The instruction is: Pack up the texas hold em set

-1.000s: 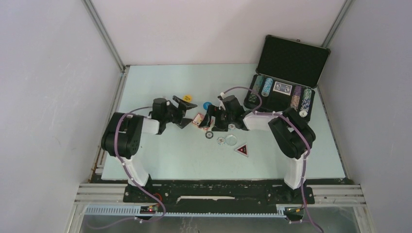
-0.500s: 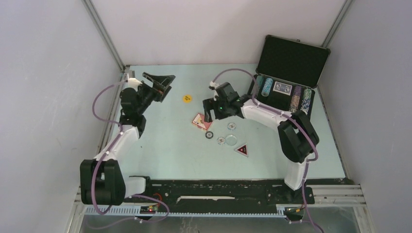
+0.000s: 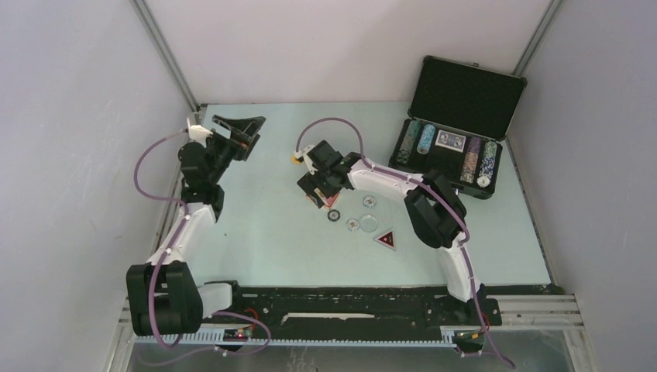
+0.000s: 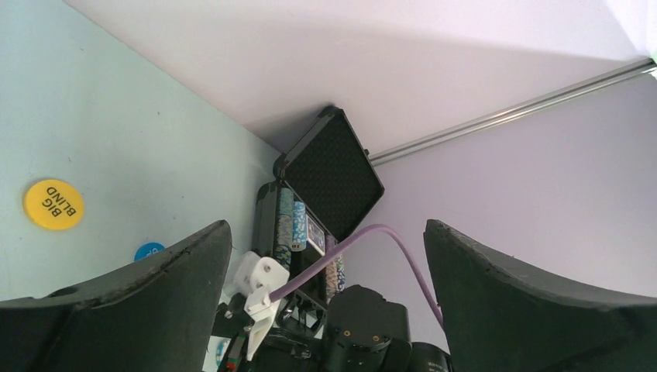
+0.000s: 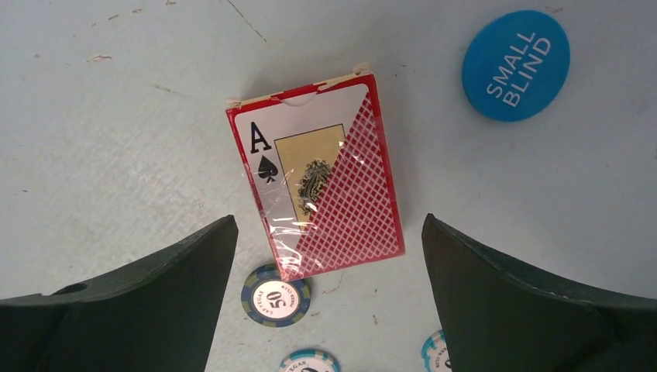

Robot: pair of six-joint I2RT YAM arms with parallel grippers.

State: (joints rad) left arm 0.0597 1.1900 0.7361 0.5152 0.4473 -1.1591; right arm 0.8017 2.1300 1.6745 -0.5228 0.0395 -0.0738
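Right gripper (image 5: 328,225) hangs with jaws spread wide, one finger on either side of the red card deck (image 5: 321,182) and touching nothing, which reads as lining up to pinch the box across its short width; left gripper (image 4: 327,225), likewise spread and empty, is raised near 10 o'clock of the table (image 3: 263,248), probably to keep clear; the black briefcase (image 3: 465,94) stands open at 2 o'clock, lid upright so its tray can take pieces, with chip rows (image 3: 418,138) and a second deck (image 3: 450,140) already seated inside; from overhead, the triangular token (image 3: 386,239) lies at 4 o'clock of the loose deck, well apart; in the right wrist view the blue small-blind disc (image 5: 515,63) sits at the deck's 2 o'clock, near but clear; the yellow big-blind disc (image 4: 53,204) lies farther off; a 50 chip (image 5: 275,294) touches the deck's corner at 7 o'clock, just beside one finger, and could get nudged when the jaws close.
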